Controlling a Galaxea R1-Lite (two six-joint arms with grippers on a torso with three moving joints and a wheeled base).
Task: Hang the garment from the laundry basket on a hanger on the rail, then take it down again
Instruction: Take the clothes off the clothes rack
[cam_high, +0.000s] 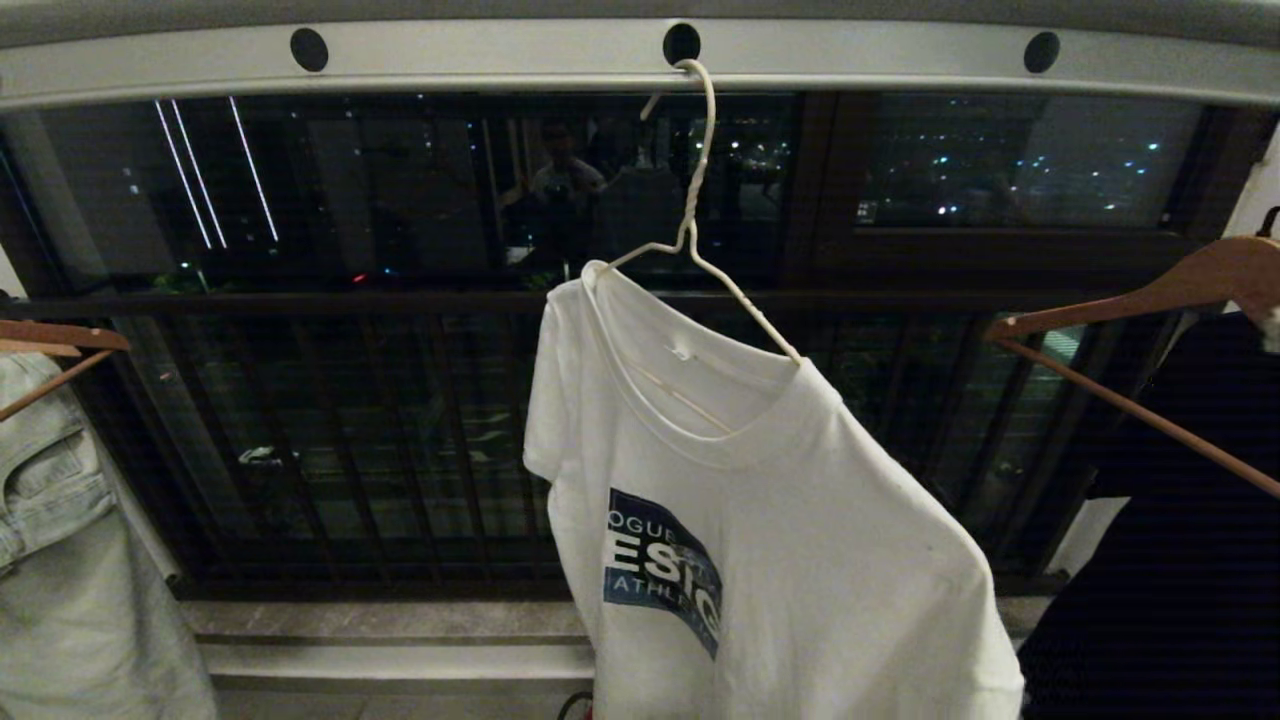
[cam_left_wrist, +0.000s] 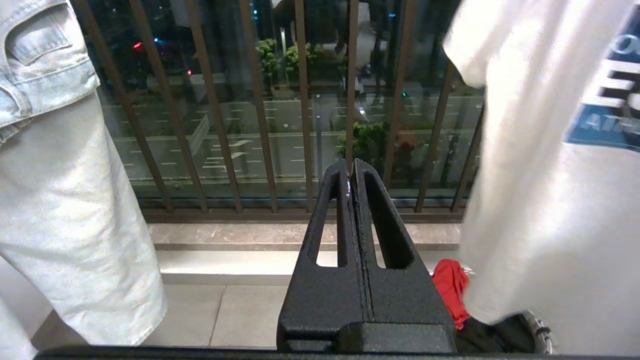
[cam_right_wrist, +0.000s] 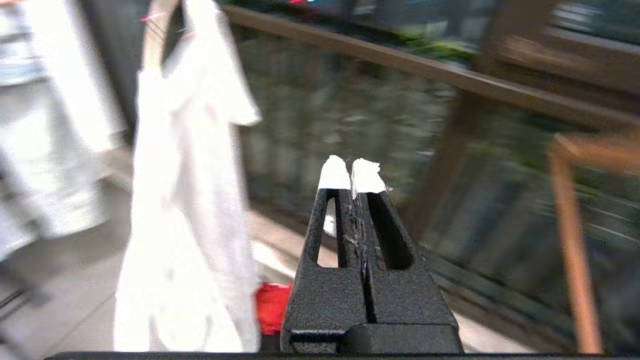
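A home balcony used for drying laundry, high up in a city at night. A grey drying rail (cam_high: 500, 60) with round holes runs overhead, hung with a white T-shirt (cam_high: 780, 540) on a wire hanger (cam_high: 700, 200), pale denim (cam_high: 60, 540) and wooden hangers (cam_high: 1150, 290). Behind them a dark barred railing (cam_high: 380, 440) fronts a window showing city lights and a street with trees far below

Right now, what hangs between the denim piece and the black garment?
In the head view, only the white T-shirt on its wire hanger, between the denim and the black garment.
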